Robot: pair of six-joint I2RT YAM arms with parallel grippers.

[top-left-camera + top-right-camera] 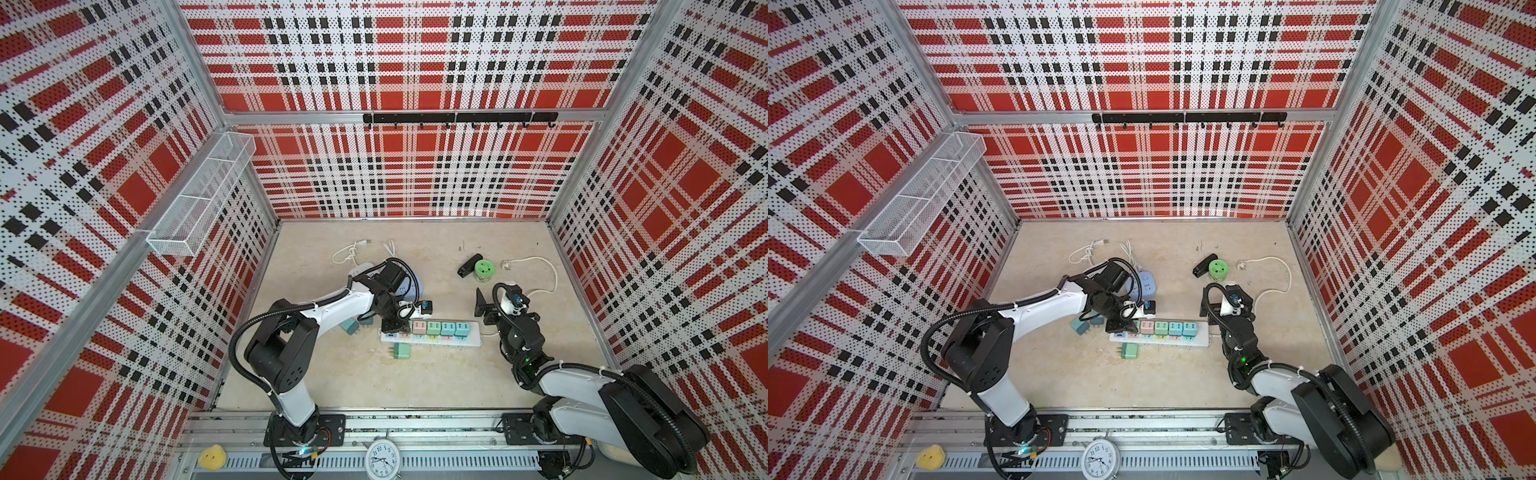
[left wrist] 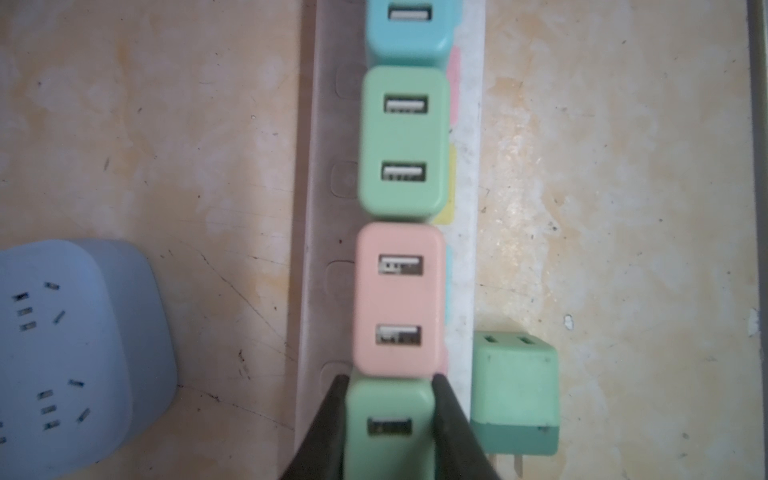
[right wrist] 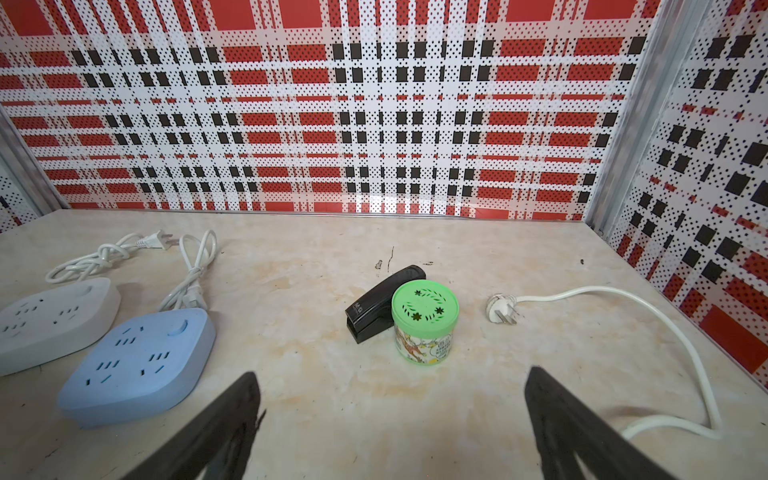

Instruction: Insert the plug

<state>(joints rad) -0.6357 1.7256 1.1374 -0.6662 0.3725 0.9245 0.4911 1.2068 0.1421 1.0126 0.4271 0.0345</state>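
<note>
**Caller:** At the end of the white power strip (image 2: 467,270), what have you got?

**Me:** My left gripper (image 2: 390,382) is clamped on a green USB charger plug (image 2: 388,409), both fingers (image 2: 332,415) pressed to its sides. It sits over the strip, touching the pink charger (image 2: 397,299).

**Caller:** And the right?

**Me:** My right gripper (image 3: 392,372) hangs spread wide above the table (image 3: 332,249), holding nothing. A second green charger (image 2: 515,386) lies just beside the strip.

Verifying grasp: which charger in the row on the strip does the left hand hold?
The green charger at the row's end, beside the pink charger; the left hand is shut on its sides. The rest stand untouched.
</note>
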